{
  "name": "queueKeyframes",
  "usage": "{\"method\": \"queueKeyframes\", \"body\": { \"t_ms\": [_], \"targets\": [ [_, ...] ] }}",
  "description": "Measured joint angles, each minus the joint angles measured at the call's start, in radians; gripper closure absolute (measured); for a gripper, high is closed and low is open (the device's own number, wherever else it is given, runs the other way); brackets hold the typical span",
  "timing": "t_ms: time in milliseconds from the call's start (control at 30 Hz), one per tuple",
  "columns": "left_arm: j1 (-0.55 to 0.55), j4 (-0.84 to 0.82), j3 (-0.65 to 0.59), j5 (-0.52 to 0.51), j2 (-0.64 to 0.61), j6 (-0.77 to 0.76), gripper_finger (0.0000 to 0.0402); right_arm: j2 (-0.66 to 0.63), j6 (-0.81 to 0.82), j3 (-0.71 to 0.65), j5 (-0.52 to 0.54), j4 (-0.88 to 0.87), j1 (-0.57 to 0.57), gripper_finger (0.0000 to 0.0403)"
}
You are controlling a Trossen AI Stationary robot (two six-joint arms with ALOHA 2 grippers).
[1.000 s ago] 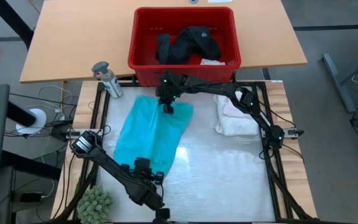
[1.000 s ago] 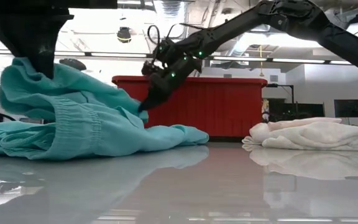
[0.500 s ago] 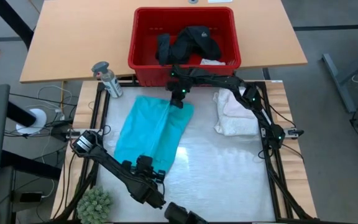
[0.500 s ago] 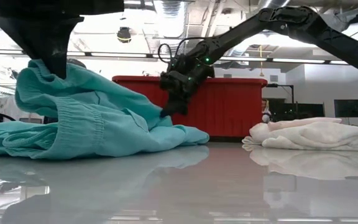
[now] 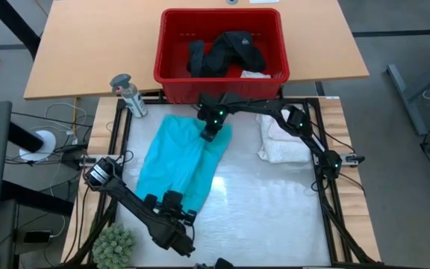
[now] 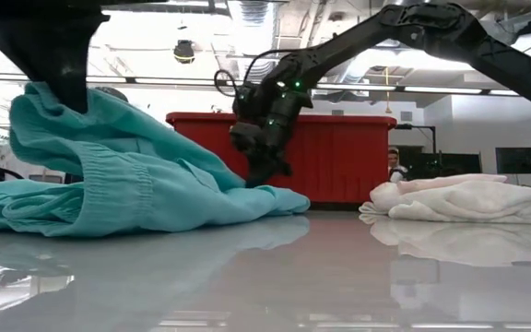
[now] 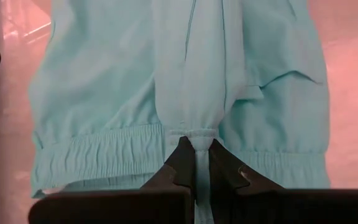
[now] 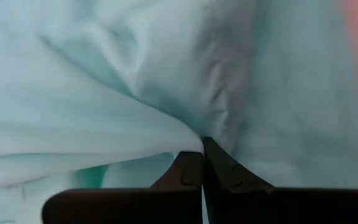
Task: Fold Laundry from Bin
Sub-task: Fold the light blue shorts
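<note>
Both grippers clamped on the shorts [image 5: 181, 157], left gripper [image 7: 196, 167] near hem, right gripper [image 8: 202, 160] far edge; thin pinches could slip and bunch the fold

The turquoise shorts cover the left half of the table [image 5: 267, 202], and both arms stand over them. The left gripper [image 7: 196, 163] pinches their near hem and the right gripper [image 5: 208, 135] pinches their far edge, so this strip is blocked. The white pile [image 5: 282, 138] fills the far right corner. Between shorts and pile the table is bare, and the near right part is bare also; a gripper can pass there. The bin [image 5: 220, 51] closes the far side. The spray bottle [image 5: 129, 95] stands at the far left corner, perhaps just off the table.
</note>
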Motion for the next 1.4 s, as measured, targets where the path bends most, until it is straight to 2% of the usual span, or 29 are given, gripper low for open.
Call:
{"method": "queueKeyframes", "body": {
  "t_ms": [67,200,367,567,700,933,1033,1167,1300,1400],
  "targets": [
    [-0.017,0.0,0.0,0.006,0.0,0.0,0.04,0.017,0.009,-0.001,0.005,-0.035,0.016,0.0384],
    [-0.06,-0.001,0.0,0.011,0.0,-0.002,0.04,0.026,0.019,-0.001,0.103,-0.073,0.058,0.0384],
    [-0.11,-0.001,0.0,0.015,0.0,-0.004,0.04,0.024,0.037,0.0,0.161,-0.15,0.105,0.0384],
    [-0.169,0.0,0.0,-0.002,0.0,-0.016,0.04,0.019,0.084,-0.025,0.18,-0.255,0.19,0.0384],
    [-0.198,0.001,0.0,0.0,0.0,-0.008,0.04,0.016,0.158,-0.071,0.162,-0.346,0.285,0.0384],
    [-0.254,0.0,0.0,0.003,0.0,-0.027,0.04,0.017,0.253,-0.112,0.05,-0.336,0.5,0.0384],
    [-0.275,0.001,0.0,-0.049,0.0,-0.028,0.04,0.007,0.265,-0.098,0.039,-0.343,0.555,0.0384],
    [-0.29,0.001,0.006,-0.094,-0.026,0.008,0.04,-0.019,0.257,-0.039,0.054,-0.396,0.56,0.0384],
    [-0.275,-0.001,0.007,-0.121,-0.07,0.057,0.04,-0.124,0.237,-0.001,0.116,-0.448,0.503,0.0384],
    [-0.243,0.0,0.007,-0.102,-0.092,0.099,0.04,-0.186,0.206,-0.003,0.174,-0.481,0.45,0.0384]
  ]
}}
